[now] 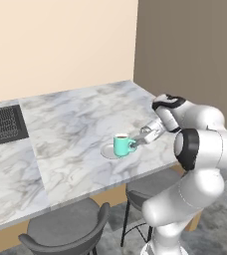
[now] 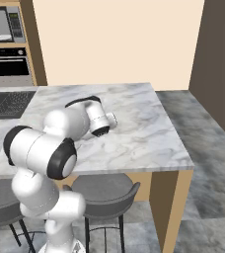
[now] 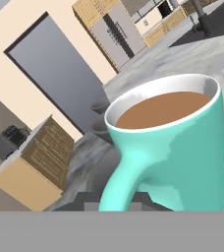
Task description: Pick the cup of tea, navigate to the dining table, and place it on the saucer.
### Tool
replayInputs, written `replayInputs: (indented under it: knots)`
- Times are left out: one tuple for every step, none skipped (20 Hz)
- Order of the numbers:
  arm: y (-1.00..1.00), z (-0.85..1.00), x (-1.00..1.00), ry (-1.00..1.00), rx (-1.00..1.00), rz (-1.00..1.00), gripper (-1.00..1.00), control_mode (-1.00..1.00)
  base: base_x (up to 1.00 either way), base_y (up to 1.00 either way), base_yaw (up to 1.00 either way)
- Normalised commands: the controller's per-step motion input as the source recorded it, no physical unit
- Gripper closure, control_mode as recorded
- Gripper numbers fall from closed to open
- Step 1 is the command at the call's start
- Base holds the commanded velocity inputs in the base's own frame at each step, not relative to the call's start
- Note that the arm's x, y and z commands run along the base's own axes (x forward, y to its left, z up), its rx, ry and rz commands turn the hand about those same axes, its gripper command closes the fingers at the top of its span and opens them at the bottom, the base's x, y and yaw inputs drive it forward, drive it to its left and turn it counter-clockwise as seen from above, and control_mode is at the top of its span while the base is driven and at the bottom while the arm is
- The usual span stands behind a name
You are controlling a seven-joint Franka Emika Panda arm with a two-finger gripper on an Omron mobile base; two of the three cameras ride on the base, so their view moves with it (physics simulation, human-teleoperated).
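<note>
We see a long marble surface (image 1: 80,134), white with grey veins and tan wooden sides, reaching toward a cream back wall that meets a grey-brown wall at the right. A dark sink with a ribbed drainboard is set into it at the left, and two grey stools (image 1: 68,231) stand under its near edge. In the right base view an oven stack (image 2: 7,42) sits in wooden cabinets at far left, and grey stone floor (image 2: 208,148) spreads to the right.

The cup of tea (image 1: 122,145), teal with brown liquid, stands upright on the pale saucer (image 1: 108,151) near the front right part of the surface. Our claw (image 1: 141,141) reaches in from the right at the cup's handle; we cannot tell whether it grips it or stands open. In the hand view the cup (image 3: 178,147) looms close, its handle toward the camera.
</note>
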Motion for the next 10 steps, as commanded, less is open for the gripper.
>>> replayInputs:
  knots:
    - [0.0,-0.28,0.06,0.0,0.0,0.03,1.0,-1.0,0.0,0.0,0.0]
    - [0.05,-0.34,0.06,0.0,0.0,0.03,1.0,-1.0,0.0,0.0,0.0]
    - [0.05,-0.3,0.12,0.0,-0.01,0.03,1.0,-1.0,0.0,0.0,0.0]
    - [0.04,-0.3,0.14,0.0,0.0,0.02,1.0,-1.0,0.0,0.0,0.0]
    - [0.01,-0.2,0.16,0.0,-0.01,0.02,1.0,-1.0,0.0,0.0,0.0]
    - [0.03,-0.19,0.24,0.0,-0.02,0.01,1.0,-1.0,0.0,0.0,0.0]
    - [0.05,-0.19,0.23,0.0,-0.02,0.01,1.0,-1.0,0.0,0.0,0.0]
    - [0.06,-0.23,0.29,0.0,-0.01,0.01,1.0,-1.0,0.0,0.0,0.0]
    - [0.11,-0.31,0.32,0.0,-0.02,0.01,1.0,-1.0,0.0,0.0,0.0]
    - [0.09,-0.22,0.31,0.0,-0.03,0.01,1.0,-1.0,0.0,0.0,0.0]
